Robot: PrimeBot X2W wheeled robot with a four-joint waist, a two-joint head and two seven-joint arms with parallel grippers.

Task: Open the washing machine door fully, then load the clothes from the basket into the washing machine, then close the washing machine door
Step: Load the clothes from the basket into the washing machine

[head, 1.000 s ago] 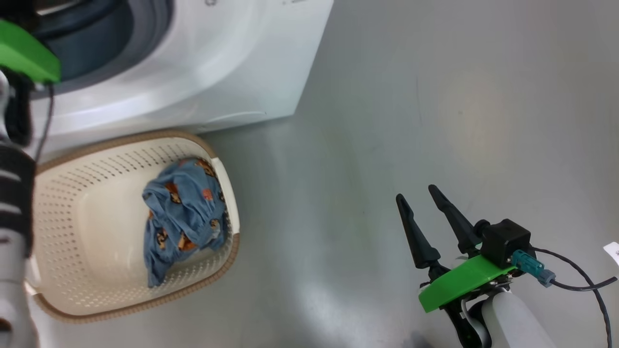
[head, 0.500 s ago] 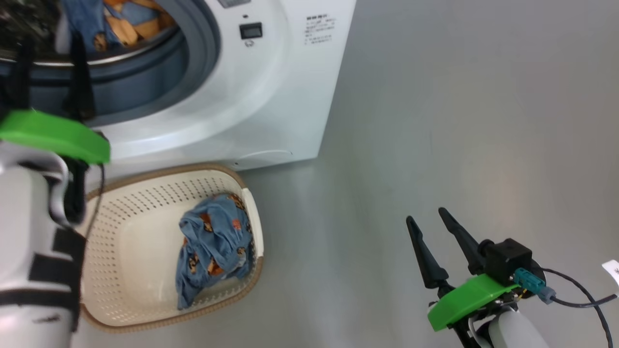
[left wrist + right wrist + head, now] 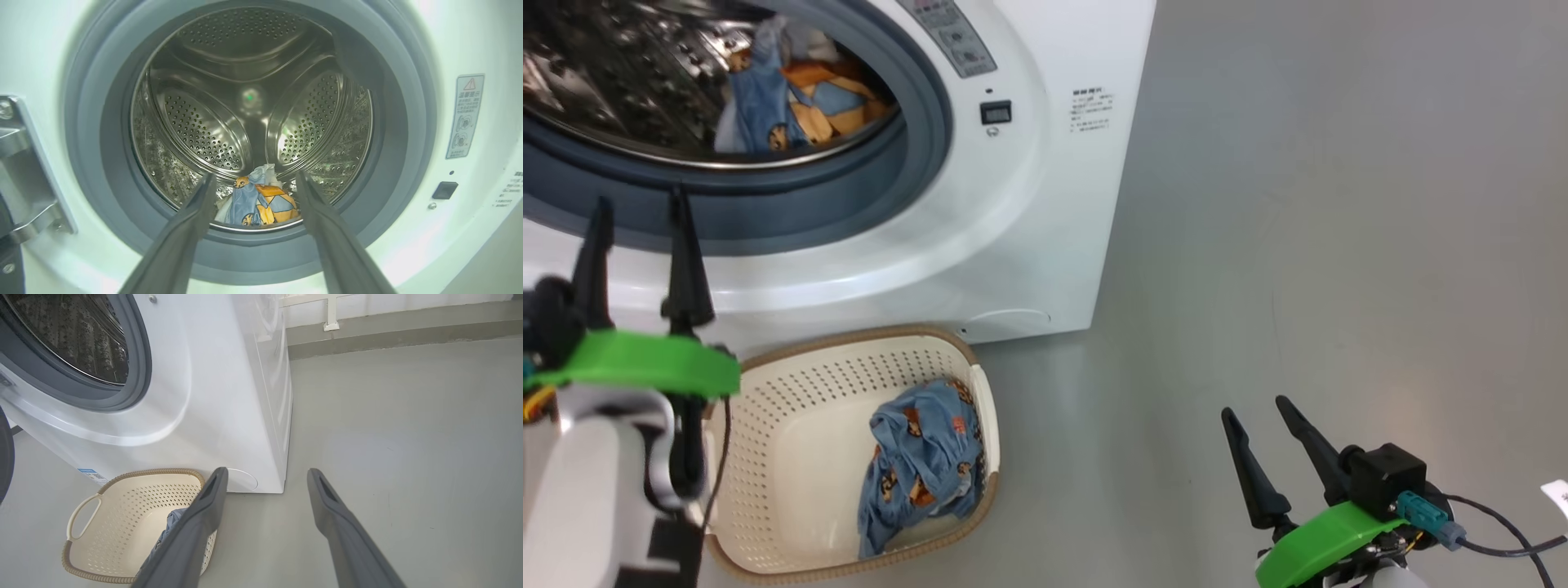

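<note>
Left gripper [image 3: 637,204]: jaws spread wide, holding nothing, facing the washing machine [image 3: 1045,204].
Right gripper [image 3: 1255,408]: jaws spread wide, holding nothing, over the floor [image 3: 1339,204].

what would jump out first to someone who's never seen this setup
The big white front-loading washing machine gapes open, its shiny steel drum holding a small heap of light blue bear-print clothes at the bottom. On the grey floor before it, a cream perforated plastic basket holds one more blue bear-print garment. The open left claw points at the drum mouth.
</note>
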